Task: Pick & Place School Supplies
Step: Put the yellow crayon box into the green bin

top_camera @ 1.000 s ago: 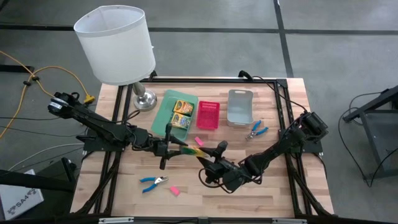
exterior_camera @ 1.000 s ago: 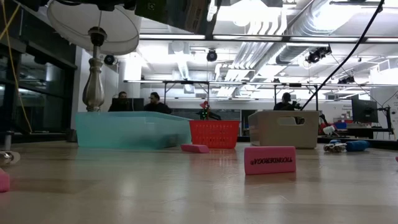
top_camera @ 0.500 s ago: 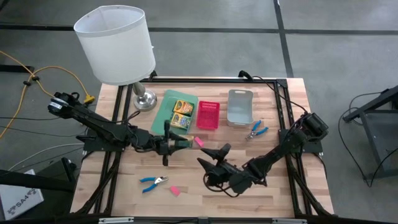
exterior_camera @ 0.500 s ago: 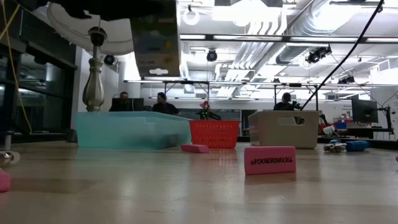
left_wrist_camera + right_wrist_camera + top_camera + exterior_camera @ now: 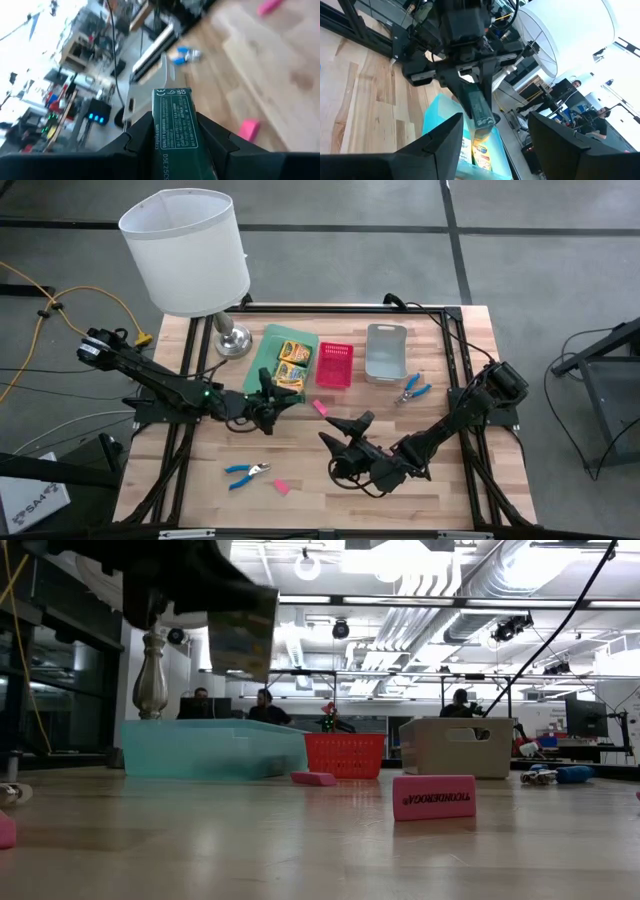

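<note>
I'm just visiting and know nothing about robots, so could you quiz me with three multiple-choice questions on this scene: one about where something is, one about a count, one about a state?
1. Where do the two lying crayon boxes rest?
A. in the green tray
B. in the grey tray
C. on bare wood

2. How many blue-handled tools lie on the table?
A. one
B. two
C. four

3. What is the left gripper doing?
A. hanging open and empty
B. pressing on the lamp
C. holding a crayon box

Answers: 1 A, both sit inside the green tray; 2 B, one tool is near the front, another by the grey tray; 3 C, the left wrist view shows the fingers clamping the box.
</note>
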Available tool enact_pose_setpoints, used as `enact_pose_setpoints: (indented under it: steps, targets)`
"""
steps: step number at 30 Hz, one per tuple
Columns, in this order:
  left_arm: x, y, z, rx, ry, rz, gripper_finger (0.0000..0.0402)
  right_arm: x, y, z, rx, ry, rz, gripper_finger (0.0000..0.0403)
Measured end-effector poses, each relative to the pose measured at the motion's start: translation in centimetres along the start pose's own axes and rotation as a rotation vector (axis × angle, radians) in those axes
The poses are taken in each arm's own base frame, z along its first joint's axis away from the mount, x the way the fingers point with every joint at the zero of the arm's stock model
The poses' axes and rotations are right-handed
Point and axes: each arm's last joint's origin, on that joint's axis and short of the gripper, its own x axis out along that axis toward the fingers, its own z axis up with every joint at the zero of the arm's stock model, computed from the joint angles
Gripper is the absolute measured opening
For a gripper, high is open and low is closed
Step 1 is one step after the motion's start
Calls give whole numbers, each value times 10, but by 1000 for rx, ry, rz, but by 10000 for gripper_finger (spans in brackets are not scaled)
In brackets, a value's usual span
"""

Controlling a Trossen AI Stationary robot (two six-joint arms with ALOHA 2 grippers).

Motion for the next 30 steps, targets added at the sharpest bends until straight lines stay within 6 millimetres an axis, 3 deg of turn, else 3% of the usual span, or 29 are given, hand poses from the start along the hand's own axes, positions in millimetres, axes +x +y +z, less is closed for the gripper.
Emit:
enact_pose_setpoints:
  steps: [4,15,30]
  targets:
    - [0,1,-5,19,92,60,107,0,0,0,5,0,0,216]
    - [14,8,-29,-132,278,153,107,0,-1,2,36,-9,-6,215]
    - [64,-11,-72,19,539,268,107,0,-1,2,38,-7,-9,215]
